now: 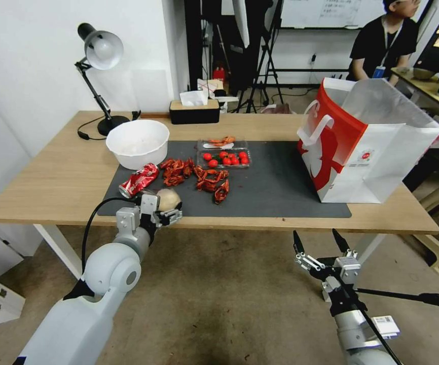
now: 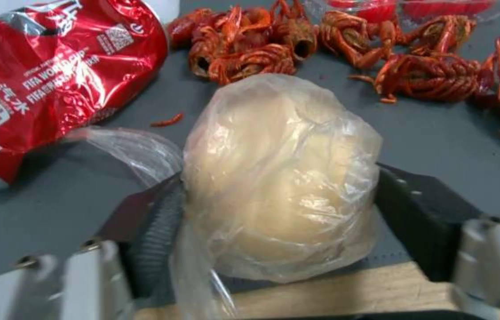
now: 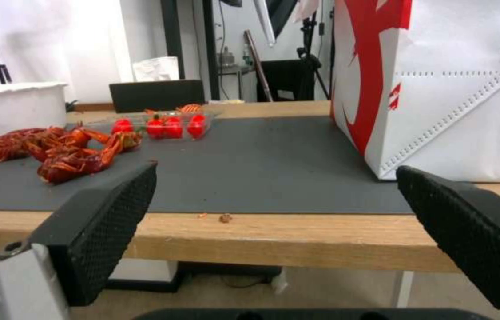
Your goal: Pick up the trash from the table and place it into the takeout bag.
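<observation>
**Gripping the bagged lump at the near mat edge**

Clamping from both sides, the left gripper [image 1: 168,208] has its two black pads against the clear bag with beige lump [image 2: 279,178] — the bag sits at the front-left corner of the dark grey mat [image 1: 275,187], right where mat meets the wood of the table [image 1: 62,177]. Just beside it lies the crushed red soda can [image 1: 138,180], with red crayfish shells [image 1: 196,177] scattered past it and a white bowl [image 1: 137,143] behind. The takeout bag [image 1: 366,147] stands upright at the mat's far right end, well apart. The right gripper [image 1: 321,242] hangs just off the table's front edge, slightly above the tabletop — fingers spread wide, holding nothing.
</observation>
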Controlling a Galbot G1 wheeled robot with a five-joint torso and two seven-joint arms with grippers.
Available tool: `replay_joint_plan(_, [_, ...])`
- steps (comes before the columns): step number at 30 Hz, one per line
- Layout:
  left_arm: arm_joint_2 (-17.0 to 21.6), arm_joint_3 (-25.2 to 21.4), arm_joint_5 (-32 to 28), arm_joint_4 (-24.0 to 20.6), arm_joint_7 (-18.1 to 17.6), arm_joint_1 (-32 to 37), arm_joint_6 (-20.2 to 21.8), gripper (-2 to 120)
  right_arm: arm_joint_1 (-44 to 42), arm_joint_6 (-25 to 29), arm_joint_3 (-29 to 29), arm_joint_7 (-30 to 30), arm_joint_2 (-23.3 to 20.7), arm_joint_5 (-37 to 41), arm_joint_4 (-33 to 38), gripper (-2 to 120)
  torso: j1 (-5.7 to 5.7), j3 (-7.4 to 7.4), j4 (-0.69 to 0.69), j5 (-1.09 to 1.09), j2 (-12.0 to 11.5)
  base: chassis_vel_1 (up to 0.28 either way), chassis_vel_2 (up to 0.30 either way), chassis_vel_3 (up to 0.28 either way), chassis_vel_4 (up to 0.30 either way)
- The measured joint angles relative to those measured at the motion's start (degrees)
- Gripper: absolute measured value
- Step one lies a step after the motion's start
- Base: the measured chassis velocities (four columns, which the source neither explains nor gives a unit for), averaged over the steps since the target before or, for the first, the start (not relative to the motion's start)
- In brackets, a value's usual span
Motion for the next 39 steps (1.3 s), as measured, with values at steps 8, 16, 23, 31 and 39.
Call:
replay_joint_plan(8, [-0.18,-0.01,-0.26,-0.04,-0.02,0.24,-0.11,50,-0.04,0.01,0.0,0.01,0.11,-0.02,-0.01,100,0.0,0.0,0.0,0.0,0.0,0.0,0.0,0.0,0.0])
replay_joint_plan(16, [-0.14,-0.14,-0.54,0.16,-0.02,0.11,-0.78,17,0.05,0.03,-0.1,0.01,0.23,-0.12,-0.13,100,0.0,0.0,0.0,0.0,0.0,0.0,0.0,0.0,0.0])
replay_joint_plan(23, [0.23,-1.06,-0.83,0.45,1.69,0.51,-4.1,4,0.41,-0.01,-0.42,0.02,0.33,-0.41,-0.32,100,0.0,0.01,0.0,0.0,0.0,0.0,0.0,0.0,0.0])
replay_joint_plan(31, [1.55,-2.72,-1.4,0.65,12.53,2.26,-14.98,4,0.55,-0.05,-0.79,-0.02,0.53,-0.53,-0.34,100,0.0,0.0,0.0,0.0,0.0,0.0,0.0,0.0,0.0])
replay_joint_plan(39, [2.06,-2.15,-6.68,4.31,25.37,-0.57,-30.27,4,0.4,-0.03,-0.57,-0.07,0.41,-0.51,-0.22,100,0.0,0.0,0.0,0.0,0.0,0.0,0.0,0.0,0.0])
